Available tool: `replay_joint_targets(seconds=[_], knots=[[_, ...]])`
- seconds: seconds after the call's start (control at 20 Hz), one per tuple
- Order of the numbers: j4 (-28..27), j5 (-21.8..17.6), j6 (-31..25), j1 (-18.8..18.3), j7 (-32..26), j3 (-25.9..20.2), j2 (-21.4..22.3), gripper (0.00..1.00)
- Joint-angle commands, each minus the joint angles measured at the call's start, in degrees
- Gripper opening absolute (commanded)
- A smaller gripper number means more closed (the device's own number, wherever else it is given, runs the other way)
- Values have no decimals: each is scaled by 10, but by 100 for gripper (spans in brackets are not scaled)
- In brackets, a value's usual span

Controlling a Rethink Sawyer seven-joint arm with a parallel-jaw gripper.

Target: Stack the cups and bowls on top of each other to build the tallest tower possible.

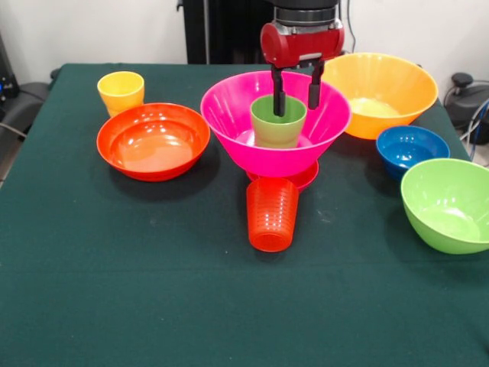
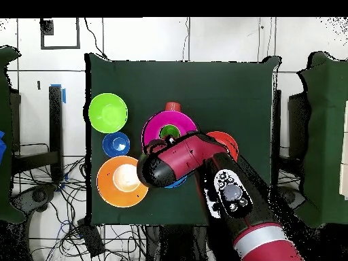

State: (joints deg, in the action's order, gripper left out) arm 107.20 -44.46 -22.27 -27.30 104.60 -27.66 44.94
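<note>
Gripper (image 1: pixel 295 98) fingers are seen spread apart at centre top of the front view, one finger inside the light green cup (image 1: pixel 278 122) and one just behind its far rim, so the rim is straddled but not visibly clamped. That cup stands upright inside the large pink bowl (image 1: pixel 237 115), which rests on a small red bowl (image 1: pixel 306 177); this pile is the tower.

A knock is judged likely: if the fingers are shifted sideways, the cup could be tipped, or the pink bowl slid off its narrow base. The ribbed orange-red cup (image 1: pixel 272 214), lying on its side just below the tower, could also be struck.

Three cups are counted, including the yellow cup (image 1: pixel 121 90) at upper left. Six bowls are counted in the front view: pink, red, red-orange (image 1: pixel 153 141), yellow-orange (image 1: pixel 386 92), blue (image 1: pixel 411 149) and lime green (image 1: pixel 447 202).
</note>
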Motion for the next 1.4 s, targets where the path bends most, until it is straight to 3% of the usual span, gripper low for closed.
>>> replay_joint_targets(seconds=[0.05,1.05,1.4], knots=[[24,-12,-32,16,-4,14,-7,100],[81,37,-92,47,-4,33,158,100],[139,58,-44,63,40,43,171,100]])
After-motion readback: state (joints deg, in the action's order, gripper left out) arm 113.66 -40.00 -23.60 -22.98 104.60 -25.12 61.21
